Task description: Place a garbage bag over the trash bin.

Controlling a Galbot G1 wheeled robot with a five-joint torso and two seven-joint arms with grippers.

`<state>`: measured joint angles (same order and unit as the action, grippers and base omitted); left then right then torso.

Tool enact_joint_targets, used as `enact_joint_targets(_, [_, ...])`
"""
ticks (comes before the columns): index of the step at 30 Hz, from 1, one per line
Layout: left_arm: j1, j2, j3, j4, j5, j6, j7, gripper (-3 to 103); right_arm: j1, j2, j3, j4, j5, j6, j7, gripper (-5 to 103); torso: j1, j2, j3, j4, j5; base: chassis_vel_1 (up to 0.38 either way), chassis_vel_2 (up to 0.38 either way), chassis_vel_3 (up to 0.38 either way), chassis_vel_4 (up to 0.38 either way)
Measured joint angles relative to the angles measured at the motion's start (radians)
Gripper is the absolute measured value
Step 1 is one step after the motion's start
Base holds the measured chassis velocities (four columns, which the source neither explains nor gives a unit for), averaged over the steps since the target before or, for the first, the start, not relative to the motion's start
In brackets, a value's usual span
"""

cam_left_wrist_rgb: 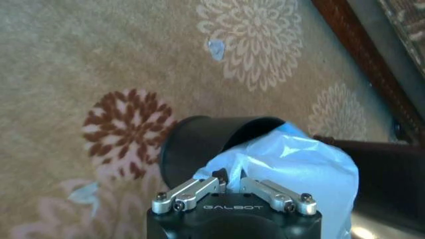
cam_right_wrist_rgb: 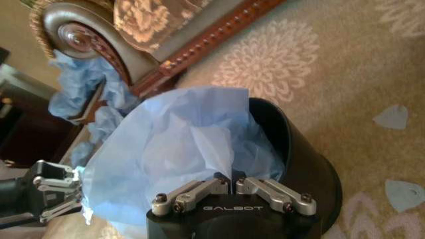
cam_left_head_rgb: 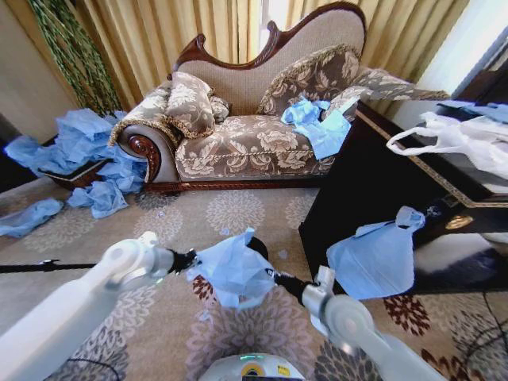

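Carpet [cam_left_head_rgb: 238, 214] open, both grippers — left [cam_left_wrist_rgb: 229, 181], right [cam_right_wrist_rgb: 232, 180] — seemingly pinching garbage bag [cam_left_head_rgb: 234, 270] over trash bin [cam_left_wrist_rgb: 199, 144] rim.

Lt blue garbage bag [cam_left_head_rgb: 236, 272], black trash bin [cam_left_wrist_rgb: 199, 144]; beige carpet [cam_left_head_rgb: 238, 214] w/ floral medallions; brown-cream floral sofa [cam_left_head_rgb: 254, 143] at 12.

floral carpet [cam_left_head_rgb: 238, 210], trash bin [cam_left_wrist_rgb: 199, 144], sofa [cam_left_head_rgb: 254, 135]
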<state>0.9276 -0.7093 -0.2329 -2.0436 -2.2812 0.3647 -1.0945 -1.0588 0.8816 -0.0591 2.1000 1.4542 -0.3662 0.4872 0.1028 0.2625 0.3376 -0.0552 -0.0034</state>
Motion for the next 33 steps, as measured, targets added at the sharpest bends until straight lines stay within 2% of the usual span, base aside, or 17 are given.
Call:
enact_joint_targets(3, [-0.060, -0.058, 0.076, 0.072, 0.051, 0.005, 0.030, 0, 0.038, 0.036, -0.016, -0.055, -0.012, 0.002, 0.001, 0, 0.000, 0.000, 0.000, 0.0001, -0.0001, 0.000, 0.000, 0.000, 0.000])
enact_joint_targets(4, [-0.060, -0.058, 0.076, 0.072, 0.051, 0.005, 0.030, 0, 0.038, 0.036, -0.016, -0.055, -0.012, 0.002, 0.001, 0, 0.000, 0.000, 0.000, 0.0001, -0.0001, 0.000, 0.000, 0.000, 0.000])
enact_joint_targets(9, [-0.126, -0.148, 0.157, 0.166, 0.110, 0.014, 0.073, 0, 0.065, 0.065, -0.007, -0.131, -0.066, 0.009, -0.017, 0, 0.000, 0.000, 0.000, 0.0002, 0.0000, 0.000, 0.000, 0.000, 0.000])
enact_joint_targets(17, [-0.170, -0.224, 0.189, 0.266, 0.186, 0.025, 0.118, 0, 0.061, 0.092, 0.033, -0.205, -0.141, 0.033, -0.053, 0, 0.000, 0.000, 0.000, -0.0002, -0.0001, 0.000, 0.000, 0.000, 0.000])
enact_joint_targets(20, [-0.158, -0.211, 0.188, 0.258, 0.191, 0.034, 0.126, 0, 0.037, 0.098, 0.056, -0.205, -0.158, 0.036, -0.062, 0, 0.000, 0.000, 0.000, -0.0002, 0.0000, 0.000, 0.000, 0.000, 0.000])
enact_joint_targets(23, [-0.094, -0.145, 0.147, 0.212, 0.175, 0.056, 0.138, 0, -0.019, 0.087, 0.066, -0.173, -0.204, 0.032, -0.090, 0, 0.000, 0.000, 0.000, 0.0002, -0.0001, 0.000, 0.000, 0.000, 0.000])
enact_joint_targets(29, [-0.018, -0.074, 0.101, 0.152, 0.169, 0.092, 0.161, 0, -0.106, 0.102, 0.067, -0.143, -0.264, 0.029, -0.112, 0, 0.000, 0.000, 0.000, 0.0005, 0.0001, 0.000, 0.000, 0.000, 0.000])
enact_joint_targets(31, [0.003, -0.047, 0.091, 0.136, 0.166, 0.105, 0.169, 0, -0.156, 0.118, 0.075, -0.132, -0.292, 0.028, -0.122, 0, 0.000, 0.000, 0.000, -0.0008, -0.0004, 0.000, 0.000, 0.000, 0.000])
enact_joint_targets(33, [0.018, -0.036, 0.080, 0.125, 0.163, 0.108, 0.169, 0, -0.161, 0.124, 0.077, -0.134, -0.307, 0.030, -0.129, 0, 0.000, 0.000, 0.000, -0.0007, -0.0002, 0.000, 0.000, 0.000, 0.000])
